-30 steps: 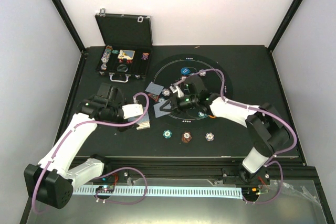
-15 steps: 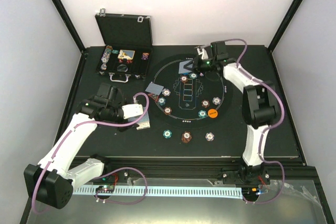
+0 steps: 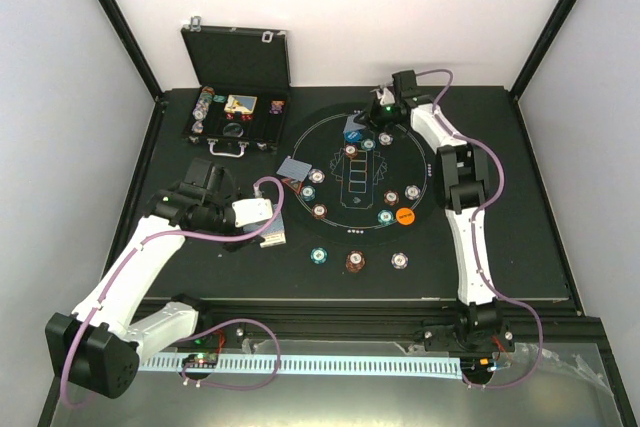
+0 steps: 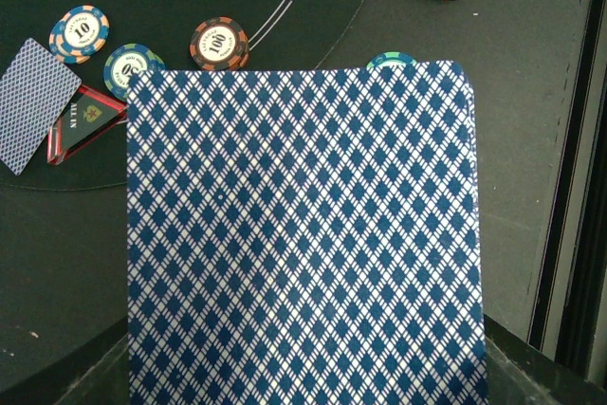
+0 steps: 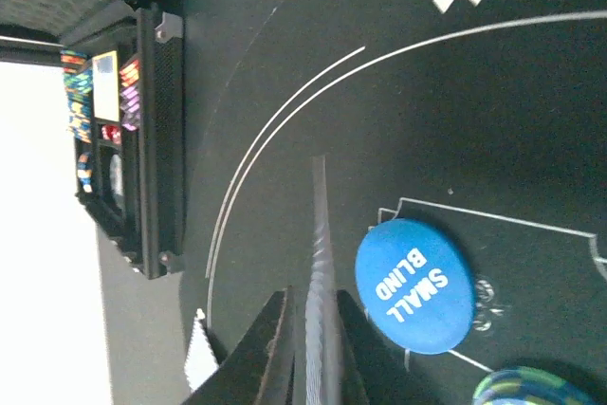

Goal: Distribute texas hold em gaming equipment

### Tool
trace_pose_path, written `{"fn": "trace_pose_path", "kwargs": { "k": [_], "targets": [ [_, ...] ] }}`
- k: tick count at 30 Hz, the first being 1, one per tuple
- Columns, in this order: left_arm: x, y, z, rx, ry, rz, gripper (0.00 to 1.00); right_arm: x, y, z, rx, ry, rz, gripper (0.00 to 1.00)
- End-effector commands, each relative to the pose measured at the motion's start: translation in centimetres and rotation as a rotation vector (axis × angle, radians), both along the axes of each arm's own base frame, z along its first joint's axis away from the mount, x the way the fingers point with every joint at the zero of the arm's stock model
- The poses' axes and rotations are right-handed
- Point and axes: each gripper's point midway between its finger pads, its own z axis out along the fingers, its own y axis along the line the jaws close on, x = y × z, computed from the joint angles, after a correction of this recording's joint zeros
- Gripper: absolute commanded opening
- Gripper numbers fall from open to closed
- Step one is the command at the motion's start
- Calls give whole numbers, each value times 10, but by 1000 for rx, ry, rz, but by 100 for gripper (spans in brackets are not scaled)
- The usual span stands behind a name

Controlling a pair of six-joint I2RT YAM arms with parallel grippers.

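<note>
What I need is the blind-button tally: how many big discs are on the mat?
2. The blue disc lies at the far side of the mat; the orange disc sits near its near-right edge. Others may be hidden under the arm.

This is looking like a robotics lab cell, not a home or a shop. Plain white panels (image 3: 400,17) are walling in a black counter (image 3: 200,277) on three sides, with black frame posts (image 3: 118,27) running up the corners. A white left arm (image 3: 130,272) and right arm (image 3: 470,237) are sitting bolted to a rail (image 3: 330,319) at the near edge, with purple cables (image 3: 240,322) looping over a slotted white duct (image 3: 330,364).
</note>
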Motion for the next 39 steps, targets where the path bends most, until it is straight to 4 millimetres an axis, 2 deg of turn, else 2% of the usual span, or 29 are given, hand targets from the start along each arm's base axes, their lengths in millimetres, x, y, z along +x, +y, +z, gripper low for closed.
{"fn": "trace_pose_path", "kwargs": {
  "k": [1,6,9,13,17,20,23,25,30,32,34,36,39],
  "targets": [
    [-1,1,10,-14,-16,12,2,6,-12,9,-72,-14,-33,17],
    [-1,-1,11,-24,-14,12,2,4,-36,18,-141,-26,-68,34],
    [-2,-2,11,-35,-5,11,1,-1,-55,29,-201,-31,-95,38],
    [-3,-4,13,-46,-6,7,1,-13,-76,53,-292,-77,-126,47],
    [-2,-4,13,-46,-9,8,1,-34,-76,85,-277,-129,-126,53],
    [-3,-4,14,-47,-11,8,2,-68,-55,102,-220,-165,-84,62],
    [-3,-4,13,-47,-14,8,2,-116,-17,117,-114,-186,6,73],
    [-4,-4,12,-47,-11,8,2,-158,13,130,-29,-205,89,79],
    [-5,-4,11,-48,-7,4,2,-264,84,129,162,-163,306,90],
    [-6,-4,11,-48,-7,3,1,-299,103,130,225,-148,366,93],
    [-6,-4,10,-48,-6,1,2,-328,119,127,262,-127,420,94],
    [-6,-4,10,-49,-5,-1,1,-348,129,127,299,-112,452,95],
    [-7,-4,12,-53,-7,-2,2,-366,143,124,329,-87,490,94]
  ]
}}
